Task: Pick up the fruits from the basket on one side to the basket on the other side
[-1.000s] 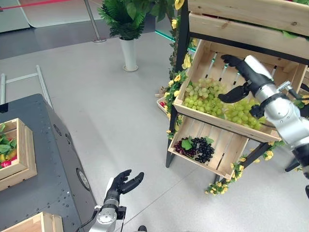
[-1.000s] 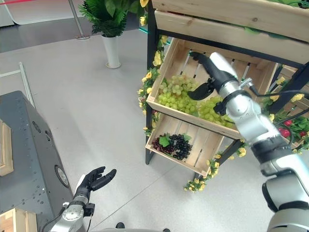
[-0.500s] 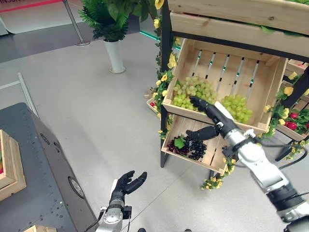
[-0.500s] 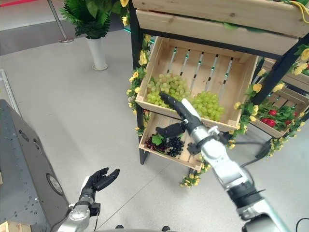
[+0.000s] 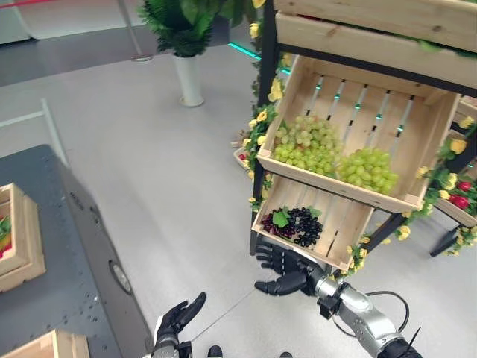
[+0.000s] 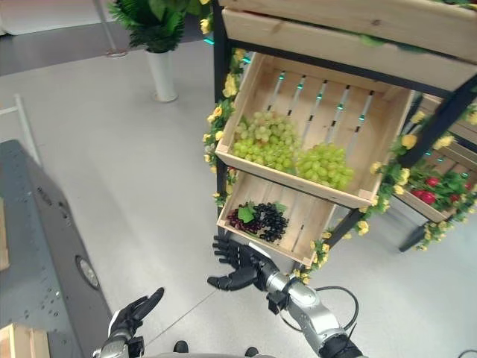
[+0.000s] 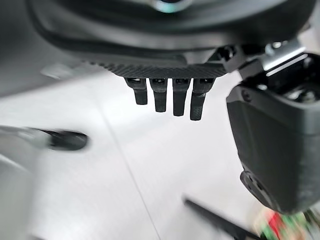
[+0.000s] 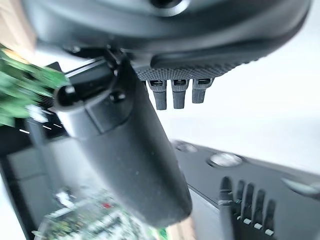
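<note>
The right hand (image 5: 282,270) sits low in the centre of the left eye view, just below the front edge of the lower crate (image 5: 339,224) on the wooden stand. Its fingers are spread and fairly straight, its thumb stands out toward the lower left, and it holds nothing. In the right wrist view the fingers (image 8: 176,93) show straight too, with nothing between them and the thumb.

The left hand (image 5: 177,321) shows at the bottom edge, left of centre, over the grey floor (image 5: 149,149); its fingers are relaxed and loosely extended, and it is empty.

The fruit lies in the crates at the right of the frame. The upper crate (image 5: 387,112) tilts its open face forward and holds two bunches of green grapes: a larger one (image 5: 304,146) on the left and a smaller one (image 5: 368,169) on the right, side by side along the front board. In the lower crate a bunch of dark grapes (image 5: 298,224) with a green leaf (image 5: 281,218) lies at the left end, its long axis running along the crate's front edge, near the right hand's fingertips but apart from them.

A wooden basket (image 5: 21,240) sits at the left edge on a dark grey surface (image 5: 74,283). A potted plant (image 5: 186,45) stands at the top.
</note>
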You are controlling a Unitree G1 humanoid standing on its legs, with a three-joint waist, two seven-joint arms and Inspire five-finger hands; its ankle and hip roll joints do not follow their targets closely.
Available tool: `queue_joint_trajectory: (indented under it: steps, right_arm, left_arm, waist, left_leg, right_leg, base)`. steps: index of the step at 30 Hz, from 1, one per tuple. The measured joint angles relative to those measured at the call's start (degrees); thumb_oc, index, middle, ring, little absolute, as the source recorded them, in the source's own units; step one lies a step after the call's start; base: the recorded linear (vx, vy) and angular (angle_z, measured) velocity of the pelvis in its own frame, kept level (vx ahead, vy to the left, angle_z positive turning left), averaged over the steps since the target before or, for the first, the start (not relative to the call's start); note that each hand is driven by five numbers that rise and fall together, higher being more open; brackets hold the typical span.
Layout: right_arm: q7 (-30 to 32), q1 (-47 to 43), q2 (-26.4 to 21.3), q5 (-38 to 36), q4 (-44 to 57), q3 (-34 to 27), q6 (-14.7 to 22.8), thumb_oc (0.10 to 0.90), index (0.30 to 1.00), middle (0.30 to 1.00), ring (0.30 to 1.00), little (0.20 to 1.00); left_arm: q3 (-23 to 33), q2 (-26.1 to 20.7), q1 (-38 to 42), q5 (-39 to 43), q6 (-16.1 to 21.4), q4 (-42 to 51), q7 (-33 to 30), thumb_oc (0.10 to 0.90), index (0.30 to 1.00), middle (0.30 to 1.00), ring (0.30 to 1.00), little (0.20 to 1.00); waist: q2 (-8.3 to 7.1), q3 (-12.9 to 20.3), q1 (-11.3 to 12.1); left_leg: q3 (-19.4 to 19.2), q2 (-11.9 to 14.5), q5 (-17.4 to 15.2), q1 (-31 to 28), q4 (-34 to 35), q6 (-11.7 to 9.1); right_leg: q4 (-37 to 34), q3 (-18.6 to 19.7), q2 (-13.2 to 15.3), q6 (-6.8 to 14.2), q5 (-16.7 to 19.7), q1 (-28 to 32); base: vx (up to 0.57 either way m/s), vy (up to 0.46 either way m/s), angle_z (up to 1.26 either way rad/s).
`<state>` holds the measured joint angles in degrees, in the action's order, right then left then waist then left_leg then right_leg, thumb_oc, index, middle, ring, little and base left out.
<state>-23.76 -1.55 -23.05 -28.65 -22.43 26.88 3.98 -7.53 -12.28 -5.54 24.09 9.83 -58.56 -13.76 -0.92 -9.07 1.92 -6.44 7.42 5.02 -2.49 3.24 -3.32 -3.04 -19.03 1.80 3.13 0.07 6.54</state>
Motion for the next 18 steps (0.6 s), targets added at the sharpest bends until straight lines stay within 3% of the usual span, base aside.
queue_joint_trajectory:
  steps: [1, 2, 3, 5, 6, 8, 9, 10, 11, 12, 13, 15, 18]
  right_arm:
    - [0.1, 0.3, -1.0, 0.3, -0.8, 0.0, -0.1, 0.8, 0.9, 0.9, 0.9, 0.9]
    - [0.6, 0.1, -0.9, 1.5, -3.2, -0.2, -0.1, 0.8, 0.9, 0.9, 0.9, 0.9]
    - [1.2, -0.5, -0.1, 2.2, -7.4, -0.7, -0.1, 0.8, 0.9, 0.9, 0.9, 0.9]
    - [1.5, 0.7, 0.4, 3.1, -10.9, -2.6, -0.2, 0.8, 0.9, 0.9, 0.9, 0.9]
    - [2.0, 2.9, 1.3, 2.8, -13.3, -4.6, -0.1, 0.8, 0.9, 0.9, 0.9, 0.9]
    - [5.3, 6.1, 2.6, 1.0, -18.1, -10.1, -0.1, 0.8, 0.9, 0.9, 0.9, 0.9]
    - [8.5, 7.6, 3.2, 0.5, -21.3, -12.5, 0.0, 0.8, 0.9, 0.9, 0.9, 0.9]
    - [11.0, 8.3, 3.5, -0.9, -24.1, -13.9, -0.4, 0.8, 0.9, 0.9, 0.9, 0.9]
    - [12.1, 8.4, 4.2, -1.2, -25.0, -13.9, -0.9, 0.8, 0.9, 0.9, 0.9, 0.9]
    - [13.6, 8.5, 5.8, -1.3, -25.4, -13.1, -1.4, 0.8, 0.9, 0.9, 0.9, 0.9]
    - [13.9, 8.2, 7.0, -1.6, -26.5, -12.6, -0.9, 0.8, 0.9, 0.9, 0.9, 0.9]
    - [15.7, 5.9, 9.0, -0.9, -27.7, -12.7, 0.6, 0.8, 0.9, 0.9, 0.9, 0.9]
    - [16.3, 2.8, 9.8, 3.4, -33.4, -12.0, 1.8, 0.8, 0.9, 0.9, 0.9, 0.9]
  left_arm:
    - [-0.7, 0.2, -0.1, -0.1, -0.1, -0.4, 0.0, 0.8, 0.9, 0.9, 0.9, 0.9]
    - [-1.1, 0.0, 0.0, -1.0, -0.2, -0.9, 0.3, 0.8, 0.9, 0.9, 0.9, 0.9]
    - [-0.6, -0.5, 0.3, -1.6, -0.4, -1.2, 1.1, 0.8, 0.9, 0.9, 0.9, 0.9]
    - [-0.7, -1.1, 0.0, -3.4, -0.4, -1.8, 1.0, 0.8, 0.9, 0.9, 0.9, 0.9]
    - [-1.0, -0.8, -0.1, -4.9, -0.4, -2.9, 1.1, 0.8, 0.9, 0.9, 0.9, 0.9]
    - [-2.1, 0.2, 0.4, -8.6, -0.4, -4.1, 1.8, 0.8, 0.9, 0.9, 0.9, 0.9]
    - [-3.9, 0.7, 1.8, -10.8, -0.6, -4.8, 2.3, 0.8, 0.9, 0.9, 0.9, 0.9]
    - [-6.6, 0.8, 4.0, -12.2, -1.0, -4.3, 2.6, 0.8, 0.9, 0.9, 0.9, 0.9]
    - [-8.0, 0.1, 5.0, -12.5, -1.0, -3.7, 2.7, 0.8, 0.9, 0.9, 0.9, 0.9]
    - [-9.8, -1.5, 6.6, -13.1, -1.2, -2.5, 2.7, 0.8, 0.9, 0.9, 0.9, 0.9]
    - [-10.3, -2.4, 7.2, -13.5, -1.4, -2.5, 2.7, 0.8, 0.9, 0.9, 0.9, 0.9]
    - [-12.2, -2.6, 8.7, -15.0, -2.4, -5.5, 3.2, 0.8, 0.9, 0.9, 0.9, 0.9]
    - [-12.3, -3.0, 8.7, -15.1, -2.5, -7.6, 4.5, 0.8, 0.9, 0.9, 0.9, 0.9]
  waist:
    - [0.66, -0.7, -0.1]
    - [-0.19, -1.3, 0.1]
    - [-2.35, -2.1, 0.6]
    - [-3.34, -2.2, 0.5]
    - [-2.64, -1.7, -0.5]
    - [-0.38, -0.5, -3.2]
    - [2.23, 0.0, -5.4]
    - [4.2, -0.1, -6.7]
    - [3.82, -0.2, -7.0]
    - [2.0, -0.8, -6.3]
    - [0.82, -0.8, -5.8]
    - [0.4, -1.5, -7.3]
    - [0.42, -1.8, -7.2]
  left_leg:
    - [-3.9, 1.2, -0.8, 1.5, -0.9, 1.1]
    - [-9.8, 1.5, -4.0, 1.8, -1.9, 4.5]
    - [-13.3, 0.0, -4.8, 2.8, -8.4, 4.8]
    - [-14.8, -2.3, -5.7, 2.0, -14.7, 3.9]
    - [-16.3, -3.6, -6.7, 0.2, -17.6, 3.2]
    - [-18.9, -5.3, -8.8, -2.9, -11.2, 2.5]
    - [-19.0, -5.4, -8.4, -3.6, -5.1, 3.2]
    - [-18.2, -5.5, -5.8, -5.3, 1.2, 6.2]
    - [-17.0, -5.7, -4.9, -4.8, 2.0, 6.6]
    - [-16.1, -6.2, -4.7, -4.2, 2.0, 6.8]
    - [-15.6, -6.6, -4.7, -3.7, 1.9, 6.8]
    - [-14.1, -6.6, -4.2, -3.3, 1.9, 7.7]
    - [-11.2, -6.3, -4.2, -4.7, 1.9, 7.8]
  right_leg:
    - [0.3, -2.2, 0.0, -0.9, -0.3, -0.2]
    - [-0.3, -4.3, 1.7, -1.1, -0.4, -0.6]
    - [-1.0, -5.9, 4.5, -1.2, -0.4, -0.3]
    - [-0.9, -7.8, 6.6, -0.8, -0.5, 1.2]
    - [-0.9, -10.0, 7.0, 0.1, -0.8, 2.1]
    - [1.0, -13.0, 6.7, 1.5, -1.6, 2.5]
    - [3.7, -13.2, 6.1, 1.1, -2.2, 1.5]
    - [8.8, -12.7, 6.0, 0.6, -3.9, -0.9]
    - [12.0, -12.4, 6.9, 1.4, -5.8, -2.7]
    - [13.8, -10.7, 7.2, 1.6, -5.9, -5.3]
    - [16.9, -11.4, 8.1, 2.7, -6.1, -7.1]
    - [29.4, -7.6, 11.1, 3.4, -5.9, -13.0]
    - [31.8, 0.2, 10.0, 4.1, -6.2, -14.6]
  base:
    - [-0.17, -0.145, 1.13]
    - [-0.18, -0.137, 1.23]
    - [-0.15, -0.094, 0.95]
    - [-0.1, -0.008, 0.68]
    - [-0.12, 0.09, 0.99]
    - [-0.23, 0.131, 1.47]
    - [-0.32, 0.074, 1.94]
    - [-0.36, 0.087, 1.85]
    - [-0.31, 0.086, 1.22]
    - [-0.23, 0.106, 0.47]
    - [-0.19, 0.051, 0.2]
    - [-0.18, -0.071, 0.24]
    - [-0.06, -0.193, 0.28]
